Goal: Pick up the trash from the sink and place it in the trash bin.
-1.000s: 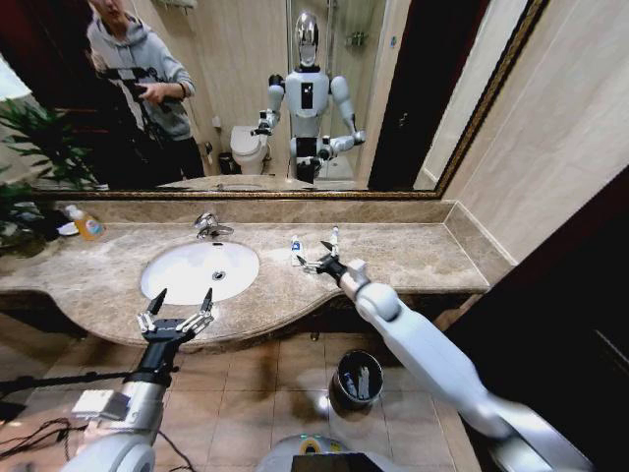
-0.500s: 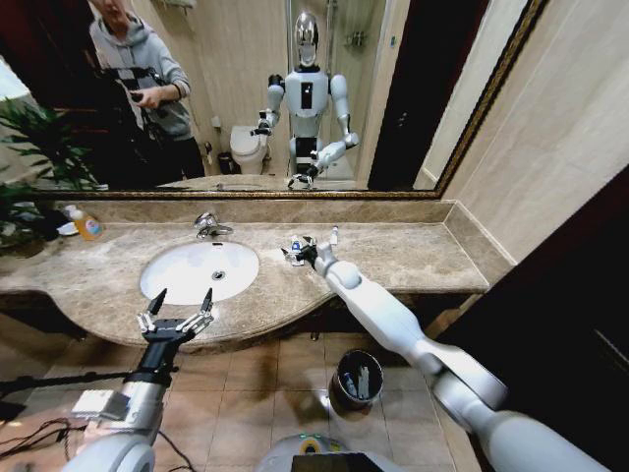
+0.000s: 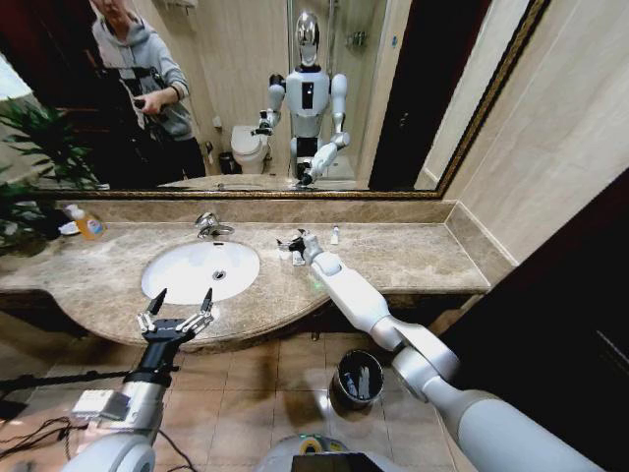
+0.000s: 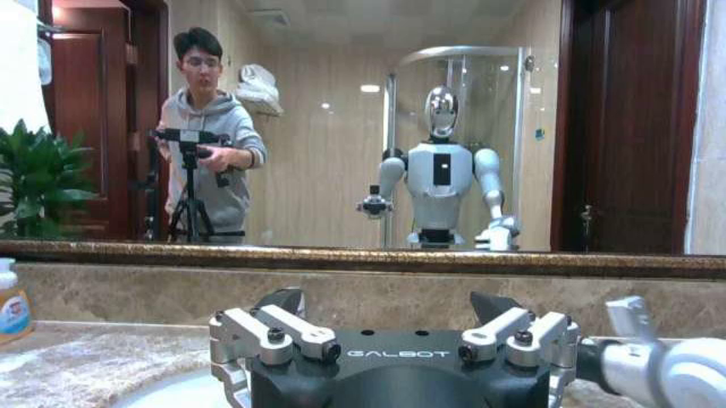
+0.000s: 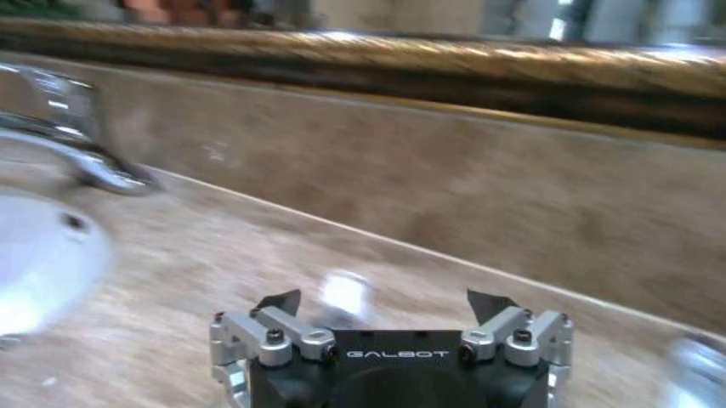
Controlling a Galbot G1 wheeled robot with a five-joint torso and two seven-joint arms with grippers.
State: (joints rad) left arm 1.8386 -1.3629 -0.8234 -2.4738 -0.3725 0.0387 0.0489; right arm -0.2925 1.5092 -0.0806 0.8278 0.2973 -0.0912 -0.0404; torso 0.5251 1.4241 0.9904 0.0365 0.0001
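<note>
Since the earlier frames, the right arm has shifted slightly over the countertop [image 3: 413,251], carrying the right gripper [image 3: 293,241] a little left and toward the back wall, to a position just right of the sink [image 3: 200,270]. Its fingers are spread apart with nothing between them. A tiny blue-labelled bottle [image 3: 297,258] stands upright, long axis vertical, just beside the gripper and partly hidden by it. A small white tube [image 3: 335,235] stands farther right near the backsplash; its orientation is hard to make out. The left gripper [image 3: 177,313] hovers at the counter's front edge below the sink, fingers wide apart and empty. The trash bin [image 3: 357,381] sits on the floor below the counter, holding pale items too small to identify.
</note>
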